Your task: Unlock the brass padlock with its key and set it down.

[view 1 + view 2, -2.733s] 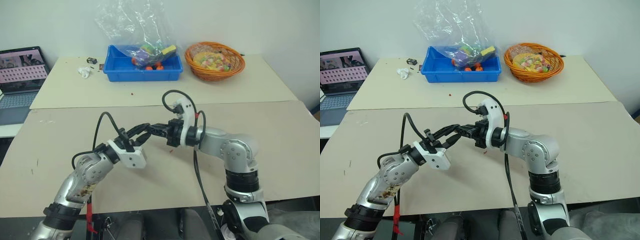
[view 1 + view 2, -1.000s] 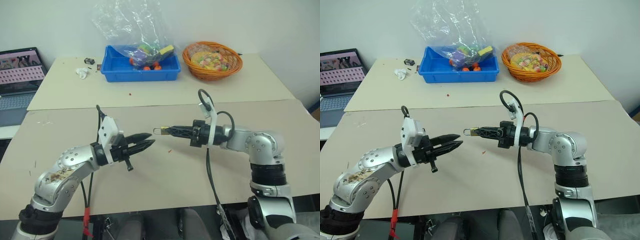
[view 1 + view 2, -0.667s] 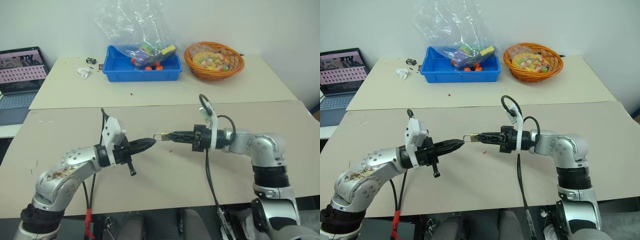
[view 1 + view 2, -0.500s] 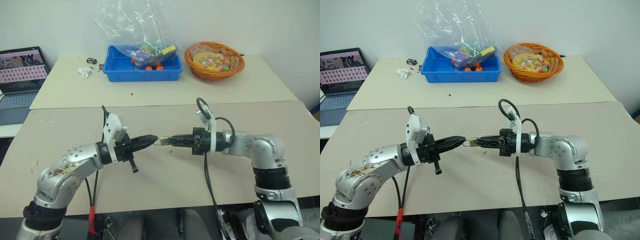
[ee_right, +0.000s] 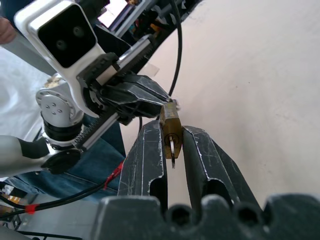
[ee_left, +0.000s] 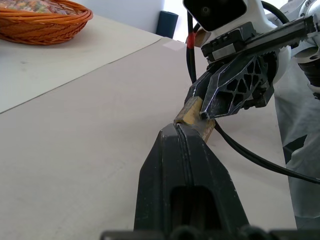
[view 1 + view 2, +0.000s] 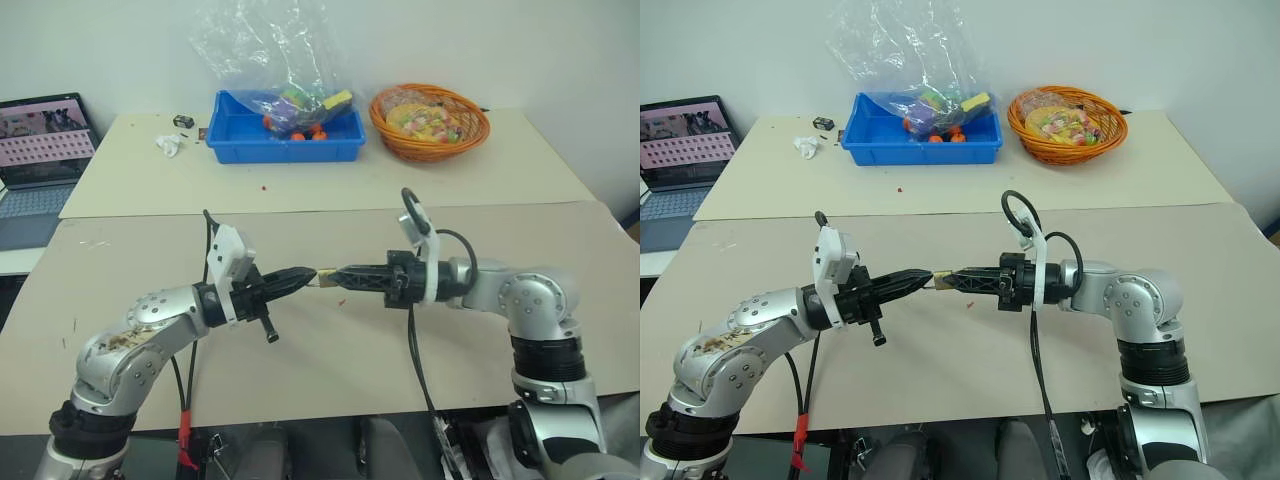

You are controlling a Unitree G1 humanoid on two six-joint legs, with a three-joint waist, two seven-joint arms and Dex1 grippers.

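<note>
Brass padlock (image 5: 170,131) clamped in right pincer (image 7: 332,276), clenched left pincer (image 7: 305,275) at its shackle end, mid-table (image 7: 330,370), well above the surface.

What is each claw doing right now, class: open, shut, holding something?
Left claw: shut, its tip at the shackle end of the small brass padlock.
Right claw: shut on the brass padlock, thin silvery key in it.

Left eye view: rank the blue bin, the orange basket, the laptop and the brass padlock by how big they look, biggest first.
1. Blue bin, the widest.
2. Orange basket.
3. Laptop: cut off by the picture's edge, so its place against the basket is unsure.
4. Brass padlock, tiny between the gripper tips.
</note>
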